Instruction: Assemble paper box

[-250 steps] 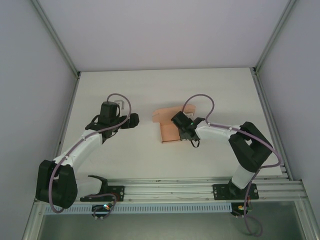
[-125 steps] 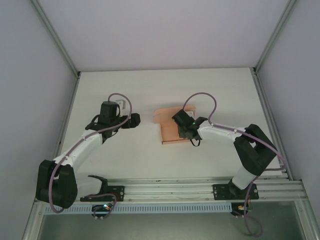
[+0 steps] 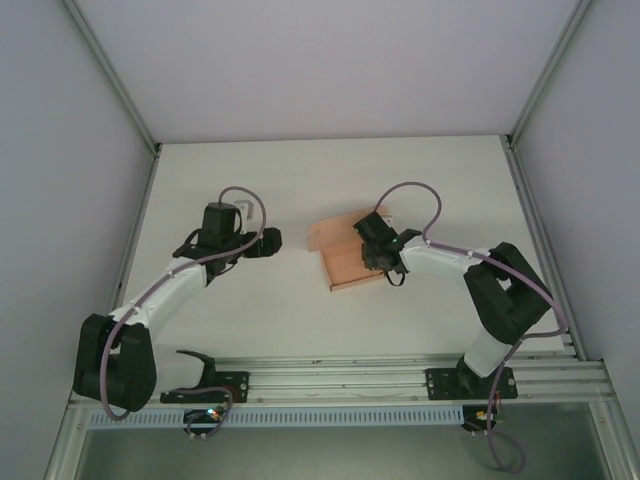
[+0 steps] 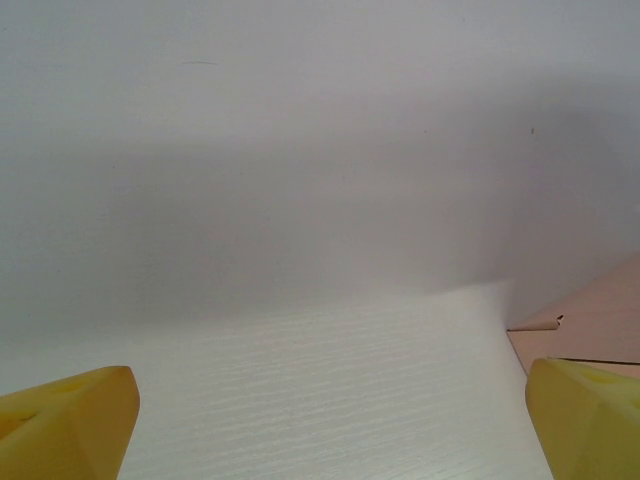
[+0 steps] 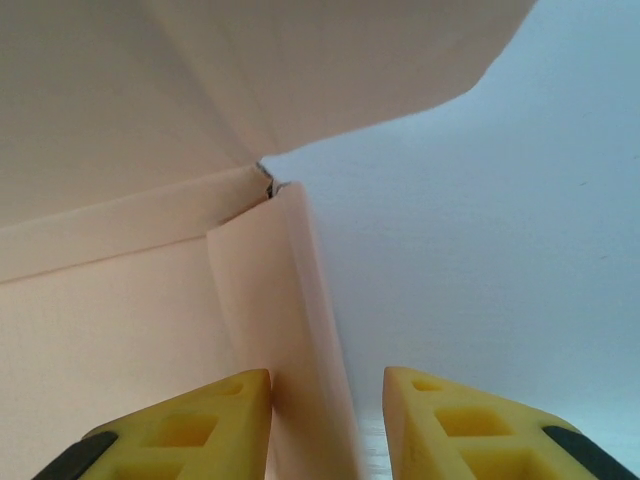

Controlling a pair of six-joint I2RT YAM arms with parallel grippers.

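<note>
paper box (image 3: 345, 262) on desk (image 3: 300, 180) | your right fingers (image 5: 190, 435) apart; straddling its raised flap (image 5: 290, 300) | your left fingers (image 4: 70, 420) wide apart; left of box, well clear

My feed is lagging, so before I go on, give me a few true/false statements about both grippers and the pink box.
1. The left gripper is open. True.
2. The left gripper holds the paper box. False: it holds nothing, and the box lies to its right, apart from it.
3. A card wall of the box stands between the fingertips of the right gripper. True.
4. The box is closed up. False: its flaps stand open.
5. The box sits at the far left corner of the table. False: it lies near the middle.
</note>
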